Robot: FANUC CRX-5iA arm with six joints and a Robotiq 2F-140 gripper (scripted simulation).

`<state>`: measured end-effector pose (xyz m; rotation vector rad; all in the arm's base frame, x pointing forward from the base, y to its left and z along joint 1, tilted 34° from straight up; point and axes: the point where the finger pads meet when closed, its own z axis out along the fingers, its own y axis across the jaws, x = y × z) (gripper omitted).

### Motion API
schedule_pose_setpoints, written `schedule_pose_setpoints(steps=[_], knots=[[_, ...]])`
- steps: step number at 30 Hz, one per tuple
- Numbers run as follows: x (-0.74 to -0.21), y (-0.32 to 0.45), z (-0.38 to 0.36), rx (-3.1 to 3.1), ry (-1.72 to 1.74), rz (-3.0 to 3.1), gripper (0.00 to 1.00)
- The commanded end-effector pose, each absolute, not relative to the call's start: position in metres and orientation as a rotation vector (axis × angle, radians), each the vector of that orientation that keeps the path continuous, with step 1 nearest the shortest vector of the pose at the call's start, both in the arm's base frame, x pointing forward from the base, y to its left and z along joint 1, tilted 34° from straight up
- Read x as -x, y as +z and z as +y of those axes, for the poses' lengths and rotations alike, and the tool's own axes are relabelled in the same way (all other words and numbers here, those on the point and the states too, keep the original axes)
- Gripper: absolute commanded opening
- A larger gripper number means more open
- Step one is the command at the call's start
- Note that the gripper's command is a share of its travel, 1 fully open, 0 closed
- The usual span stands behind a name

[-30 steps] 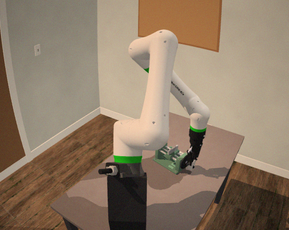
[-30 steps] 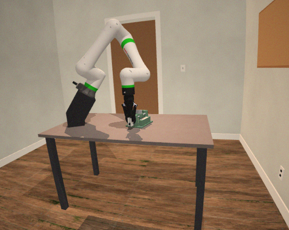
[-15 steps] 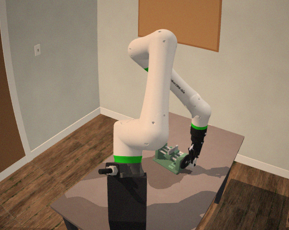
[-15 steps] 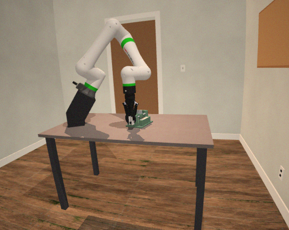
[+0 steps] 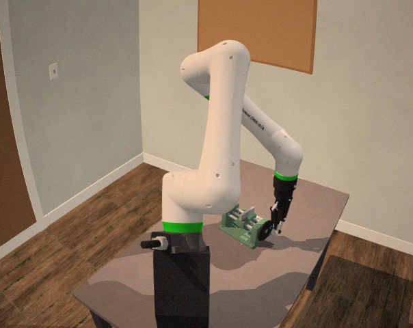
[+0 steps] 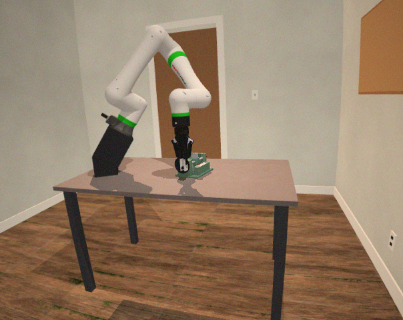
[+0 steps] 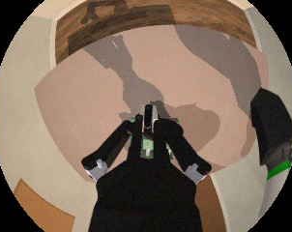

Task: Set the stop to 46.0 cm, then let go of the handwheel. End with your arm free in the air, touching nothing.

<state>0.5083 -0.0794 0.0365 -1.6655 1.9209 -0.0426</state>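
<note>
The green fixture (image 5: 234, 236) (image 6: 205, 169) stands on the table, with two pale rods along it. The stop, a light grey plate (image 5: 247, 213), stands across the rods around mid-length; its reading in centimetres cannot be made out. The black handwheel (image 5: 263, 233) (image 6: 177, 165) is upright on the fixture's end. My gripper (image 5: 277, 229) (image 6: 183, 167) (image 7: 148, 110) points down in front of the wheel's outer face. Its fingers are close together, shut on the handwheel's handle, a dark knob between the pale fingertips in the wrist view. The fingers hide much of the handle and part of the wheel.
The table (image 5: 327, 208) (image 6: 249, 179) bears the fixture and the arm's dark pedestal (image 5: 181, 282) (image 6: 112, 151). The wheel end of the fixture faces the table's long edge nearest the exterior camera. Walls stand beyond the table.
</note>
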Motion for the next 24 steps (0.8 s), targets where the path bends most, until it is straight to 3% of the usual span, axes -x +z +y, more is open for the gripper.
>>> schedule_pose_setpoints(steps=[1,24], knots=[[-0.507,0.039,-0.081,1.666,-0.043,1.921,0.04],[-0.484,0.055,-0.086,1.666,-0.043,1.921,0.04]])
